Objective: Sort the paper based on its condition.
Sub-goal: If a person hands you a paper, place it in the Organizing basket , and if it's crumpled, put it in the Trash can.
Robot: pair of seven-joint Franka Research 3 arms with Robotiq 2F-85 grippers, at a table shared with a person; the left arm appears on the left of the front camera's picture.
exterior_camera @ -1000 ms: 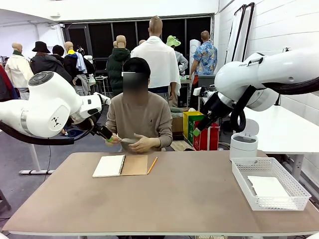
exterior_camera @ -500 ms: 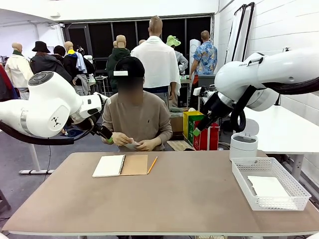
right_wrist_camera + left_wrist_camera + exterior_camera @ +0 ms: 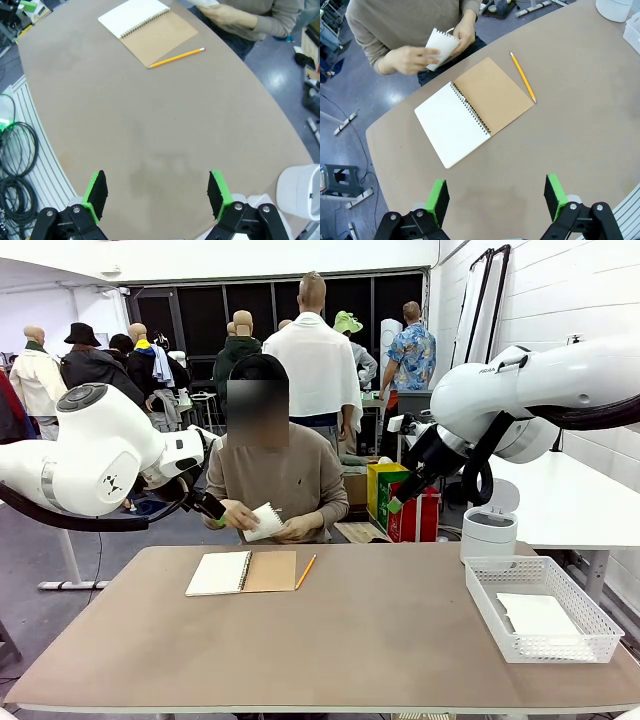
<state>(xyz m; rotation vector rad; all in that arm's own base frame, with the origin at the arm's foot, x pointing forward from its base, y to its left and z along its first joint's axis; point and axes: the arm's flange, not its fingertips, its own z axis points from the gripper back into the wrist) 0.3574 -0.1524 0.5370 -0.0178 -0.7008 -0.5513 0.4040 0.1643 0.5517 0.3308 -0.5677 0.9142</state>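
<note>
At the far side of the table a person holds one white sheet of paper [image 3: 265,521] in both hands, its torn spiral edge showing in the left wrist view [image 3: 441,46]. Another sheet of paper [image 3: 535,613] lies flat in the white basket [image 3: 520,649] at the right. My left gripper [image 3: 212,510] hangs raised beside the person's hand; its green-padded jaws stand open [image 3: 496,194] high above the table. My right gripper [image 3: 395,502] is raised on the right, open and holding nothing [image 3: 157,192].
An open spiral notebook [image 3: 240,572] with a brown cover lies at the far middle of the table, a yellow pencil [image 3: 305,572] just right of it. A white lidded bin [image 3: 489,525] stands behind the basket. The brown table [image 3: 350,640] is bare toward me.
The person has raised the sheet from low between their hands to a tilted, visible position. Neither arm has moved.
</note>
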